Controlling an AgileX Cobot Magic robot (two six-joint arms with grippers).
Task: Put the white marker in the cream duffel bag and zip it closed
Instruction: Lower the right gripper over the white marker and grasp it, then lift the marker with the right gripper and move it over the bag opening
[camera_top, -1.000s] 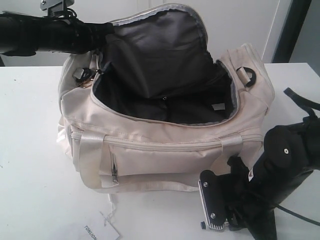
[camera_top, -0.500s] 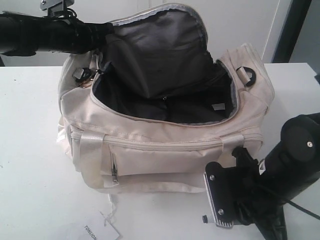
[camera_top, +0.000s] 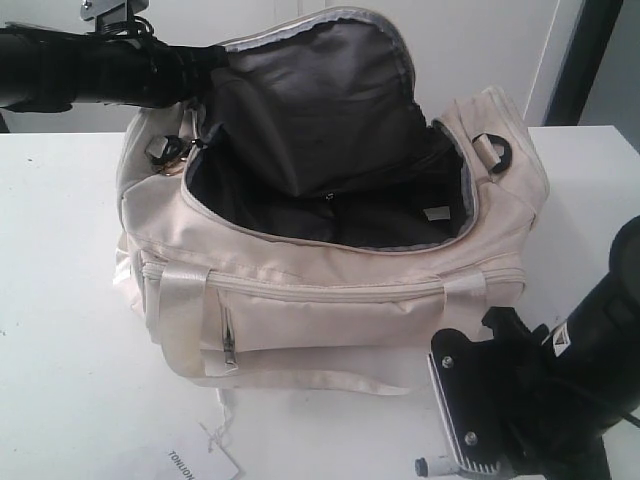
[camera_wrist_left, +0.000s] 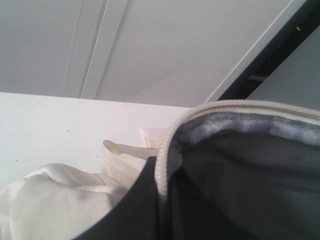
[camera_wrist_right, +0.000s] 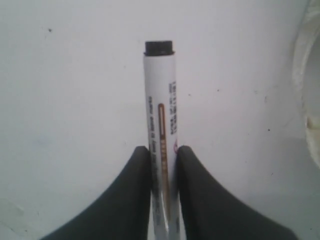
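White tabletop (camera_top: 60, 300) beside the cream duffel bag (camera_top: 330, 310) now shows the right gripper (camera_wrist_right: 163, 150) drawn back toward the near edge, fingers clamped on the white marker (camera_wrist_right: 160, 100), which is lifted but not yet bagged; whether the left gripper (camera_wrist_left: 161, 210) is gripping, I cannot tell.

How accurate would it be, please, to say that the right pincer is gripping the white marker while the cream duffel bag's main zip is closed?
One detail is wrong: the main zip is open, not closed. The exterior view shows the cream duffel bag gaping, with its dark lining exposed. The rest holds: in the right wrist view the right pincer is gripping the white marker.
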